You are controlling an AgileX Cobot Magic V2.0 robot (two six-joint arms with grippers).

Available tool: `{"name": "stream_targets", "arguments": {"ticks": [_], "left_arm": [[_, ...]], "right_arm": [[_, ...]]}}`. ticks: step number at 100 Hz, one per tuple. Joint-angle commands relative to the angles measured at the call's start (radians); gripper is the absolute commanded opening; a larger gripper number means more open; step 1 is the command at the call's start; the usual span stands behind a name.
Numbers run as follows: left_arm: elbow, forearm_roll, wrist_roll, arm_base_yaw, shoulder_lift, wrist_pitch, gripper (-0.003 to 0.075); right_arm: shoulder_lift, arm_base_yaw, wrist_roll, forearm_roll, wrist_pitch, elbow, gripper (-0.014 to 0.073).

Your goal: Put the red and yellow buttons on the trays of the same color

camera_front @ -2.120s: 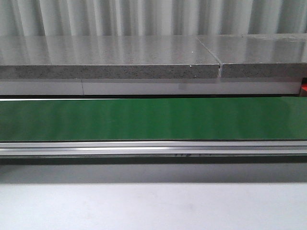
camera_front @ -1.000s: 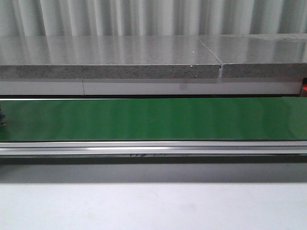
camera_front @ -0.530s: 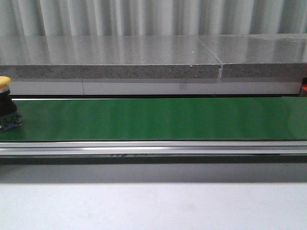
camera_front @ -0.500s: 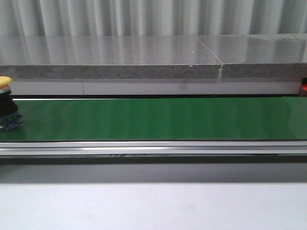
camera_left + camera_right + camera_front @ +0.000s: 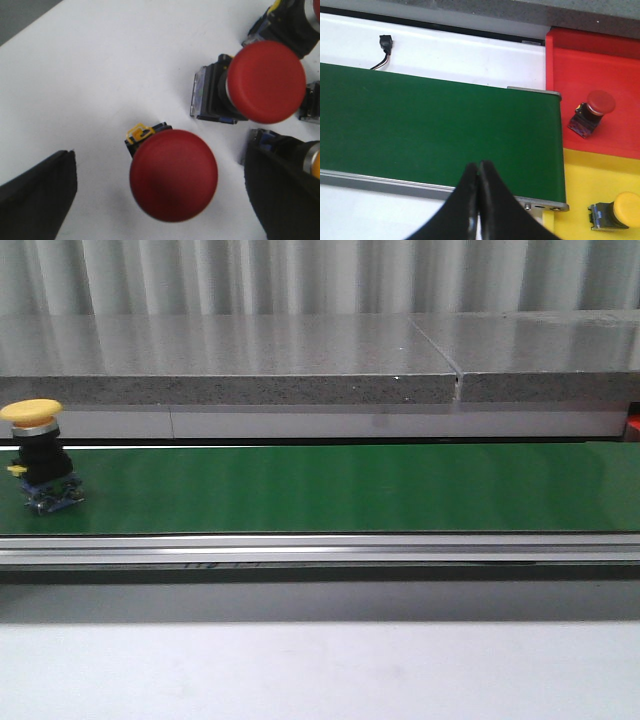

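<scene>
This is an industrial sorting cell, the kind found in a factory or automation lab. A green conveyor belt [image 5: 330, 488] runs across the front view in an aluminium frame [image 5: 320, 548], below a speckled grey stone ledge [image 5: 230, 388] and a corrugated metal wall [image 5: 300, 275]. The goods are industrial push buttons: a yellow button [image 5: 40, 456] stands on the belt, and red buttons [image 5: 173, 175] lie on a plain white surface [image 5: 100, 75]. At the belt's end sit a red tray [image 5: 610, 80] and a yellow tray [image 5: 590, 185], each holding a button. A small cabled sensor [image 5: 385, 44] sits beside the belt.
</scene>
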Motion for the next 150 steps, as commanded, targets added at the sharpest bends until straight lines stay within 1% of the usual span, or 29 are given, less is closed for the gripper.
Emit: {"name": "stream_targets", "arguments": {"ticks": [1,26,37,41,45,50,55,60,62,74,78,93,108,118,123,134,150], "left_arm": [[-0.043,-0.005,-0.007,0.003,-0.013,-0.036,0.0640],[-0.082,-0.005,-0.007,0.003,0.051,-0.023,0.0639],[-0.084,-0.005,-0.007,0.002,0.051,-0.021,0.0638],[-0.084,-0.005,-0.007,0.002,0.051,-0.021,0.0634],[-0.084,-0.005,-0.007,0.002,0.051,-0.021,0.0610],[-0.084,-0.005,-0.007,0.002,0.051,-0.021,0.0557],[-0.084,-0.005,-0.007,0.002,0.051,-0.013,0.0479],[-0.084,-0.005,-0.007,0.002,0.051,-0.005,0.0368],[-0.084,-0.005,-0.007,0.002,0.051,0.000,0.0337],[-0.084,-0.028,-0.007,0.002,0.044,0.017,0.0052],[-0.084,-0.028,-0.007,0.002,0.037,0.023,-0.0022],[-0.084,-0.028,-0.003,0.002,-0.017,0.049,-0.0019],[-0.084,-0.028,-0.003,-0.002,-0.113,0.063,-0.0019],[-0.084,-0.028,-0.001,-0.029,-0.189,0.072,-0.0019],[-0.093,-0.028,0.003,-0.052,-0.224,0.084,-0.0019],[-0.133,-0.028,0.070,-0.130,-0.276,0.130,-0.0020],[-0.252,-0.028,0.138,-0.273,-0.274,0.283,-0.0020]], "right_arm": [[-0.007,0.005,-0.012,0.016,-0.060,-0.024,-0.0071],[-0.007,0.005,-0.012,0.016,-0.060,-0.024,-0.0071],[-0.007,0.005,-0.012,0.016,-0.060,-0.024,-0.0071],[-0.007,0.005,-0.012,0.016,-0.060,-0.024,-0.0071],[-0.007,0.005,-0.012,0.016,-0.060,-0.024,-0.0071],[-0.007,0.005,-0.012,0.016,-0.060,-0.024,-0.0071],[-0.007,0.005,-0.012,0.016,-0.060,-0.024,-0.0071],[-0.007,0.005,-0.012,0.016,-0.060,-0.024,-0.0071],[-0.007,0.005,-0.012,0.016,-0.060,-0.024,-0.0071],[-0.007,0.005,-0.012,0.016,-0.060,-0.024,-0.0071],[-0.007,0.005,-0.012,0.016,-0.060,-0.024,-0.0071],[-0.007,0.005,-0.012,0.016,-0.060,-0.024,-0.0071],[-0.007,0.005,-0.012,0.016,-0.060,-0.024,-0.0071],[-0.007,0.005,-0.012,0.016,-0.060,-0.024,-0.0071],[-0.007,0.005,-0.012,0.016,-0.060,-0.024,-0.0071],[-0.007,0.005,-0.012,0.016,-0.060,-0.024,-0.0071],[-0.007,0.005,-0.012,0.016,-0.060,-0.024,-0.0071]]}}
